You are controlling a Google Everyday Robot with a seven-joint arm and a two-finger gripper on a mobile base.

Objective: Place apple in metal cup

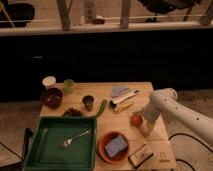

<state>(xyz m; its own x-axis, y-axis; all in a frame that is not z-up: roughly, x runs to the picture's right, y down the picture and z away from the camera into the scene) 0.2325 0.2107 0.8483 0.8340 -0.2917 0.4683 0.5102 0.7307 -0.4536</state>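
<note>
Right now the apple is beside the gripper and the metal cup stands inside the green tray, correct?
No. The camera view shows the metal cup on the table just behind the tray, not inside it. The apple is beside the gripper, at the table's right.

Pale wooden desk (150, 90) in the lower middle, speckled floor (20, 120) either side. Behind it a dark wall (100, 55), perhaps cabinet fronts, under a light ledge (150, 27) with slanted posts (64, 15). Dim, warm light. The end effector (143, 127) hangs over the desk, right of centre.
</note>
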